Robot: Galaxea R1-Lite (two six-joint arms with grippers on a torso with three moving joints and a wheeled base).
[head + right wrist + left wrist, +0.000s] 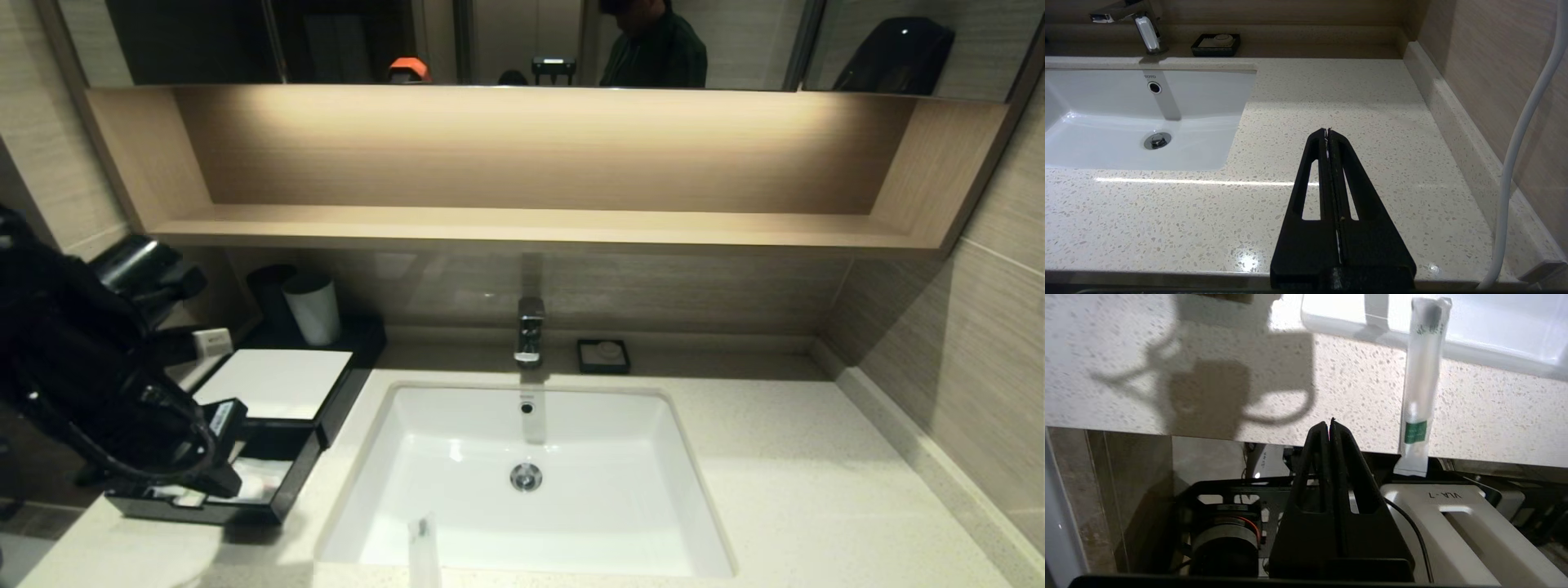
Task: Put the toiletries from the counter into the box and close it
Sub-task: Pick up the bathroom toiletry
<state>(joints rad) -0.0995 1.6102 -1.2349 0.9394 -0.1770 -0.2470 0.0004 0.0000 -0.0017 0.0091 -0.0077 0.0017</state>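
Toiletries are seen in two places: pale wrapped packets (260,478) lie inside the pulled-out drawer of the box (277,382), and one long narrow packet (1420,392) lies across the front strip of the counter (816,490), one end over the basin (522,482) rim and the other overhanging the counter's front edge. The box is set at the left end of the counter, its white top panel flat and its drawer standing open toward the front. Behind it a white cup (312,308) and a black cup (269,296) are placed. A chrome tap (529,331) is mounted behind the basin, with a small black dish (603,356) just beside it. A light wooden shelf (531,224) runs above, topped by a mirror, and tiled walls close in both sides. The broad stretch of counter to the right of the basin is bounded by a raised ledge along the right wall. The left gripper (1329,424) is held off the counter's front edge, near the overhanging packet but apart from it, its fingers pressed together on nothing; the left arm is seen over the box's drawer in the head view. The right gripper (1327,131) is parked over the right counter, fingers likewise closed and empty.
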